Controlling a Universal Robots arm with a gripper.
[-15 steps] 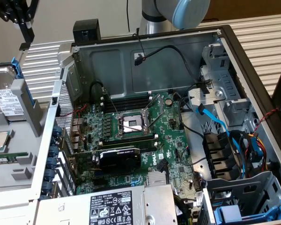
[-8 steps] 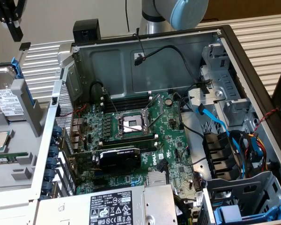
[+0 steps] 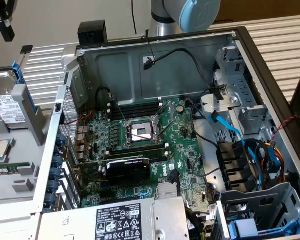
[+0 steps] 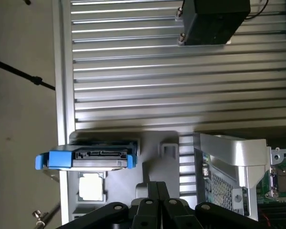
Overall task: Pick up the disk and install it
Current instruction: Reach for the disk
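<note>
The gripper (image 4: 156, 188) is held with jaws together and empty, offset from the disk (image 4: 88, 159), which is stood on edge in the grey holder (image 4: 155, 164). If it is lowered like this, the disk could be knocked or missed.

The power supply (image 3: 157, 220) label bears a row of warning pictograms. Its print is too small to read, as is the disk's (image 3: 7, 107) white label.
</note>
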